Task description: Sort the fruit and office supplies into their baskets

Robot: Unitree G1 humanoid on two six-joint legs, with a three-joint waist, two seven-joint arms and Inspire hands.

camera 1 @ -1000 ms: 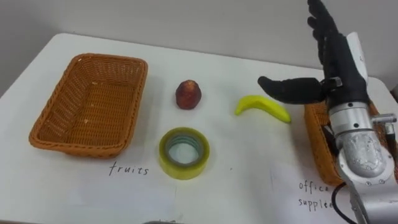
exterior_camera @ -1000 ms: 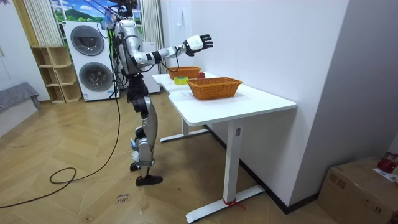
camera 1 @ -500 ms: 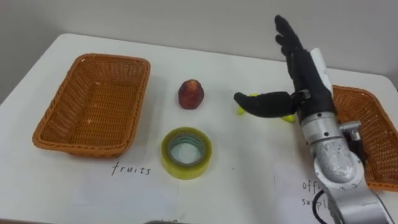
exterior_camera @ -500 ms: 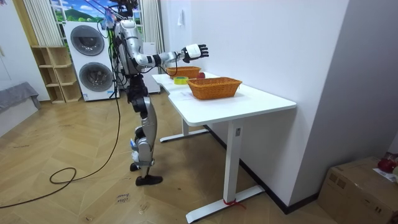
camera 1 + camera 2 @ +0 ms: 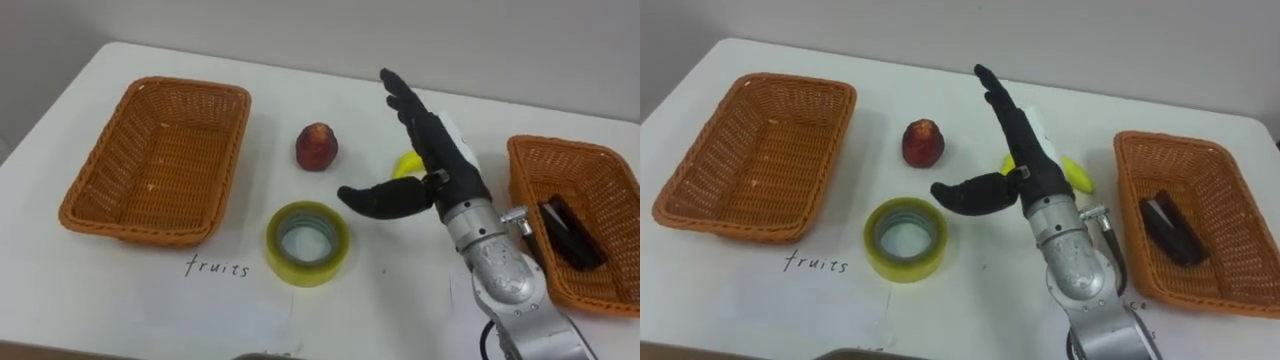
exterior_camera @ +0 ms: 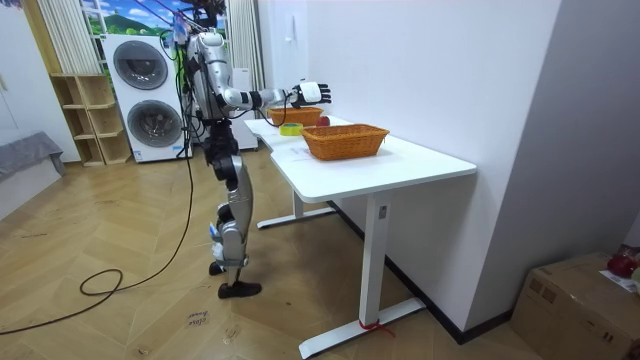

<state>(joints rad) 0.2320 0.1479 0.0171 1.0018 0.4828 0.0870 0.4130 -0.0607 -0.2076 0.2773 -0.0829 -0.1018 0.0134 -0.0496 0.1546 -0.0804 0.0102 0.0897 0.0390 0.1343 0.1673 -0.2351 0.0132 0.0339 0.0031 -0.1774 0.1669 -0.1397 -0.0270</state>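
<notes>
My right hand (image 5: 437, 165) hovers open over the middle of the white table, fingers straight and thumb spread to the left. A yellow banana (image 5: 405, 162) lies just behind it, mostly hidden by the hand. To its left, a red apple (image 5: 316, 147) sits on the table. Nearer the front lies a yellow tape roll (image 5: 307, 243), below the thumb. An empty wicker basket (image 5: 160, 160) stands at the left. The wicker basket (image 5: 600, 200) at the right holds a black office item (image 5: 565, 232).
A handwritten "fruits" label (image 5: 215, 267) lies in front of the left basket. In the room view I stand at the long front side of the white table (image 6: 420, 165), which is set against the wall. Washing machines (image 6: 140, 95) are behind me.
My right hand has swung left from above the right basket and lowered over the banana, still open. The view has shifted, bringing the right basket's contents into sight.
</notes>
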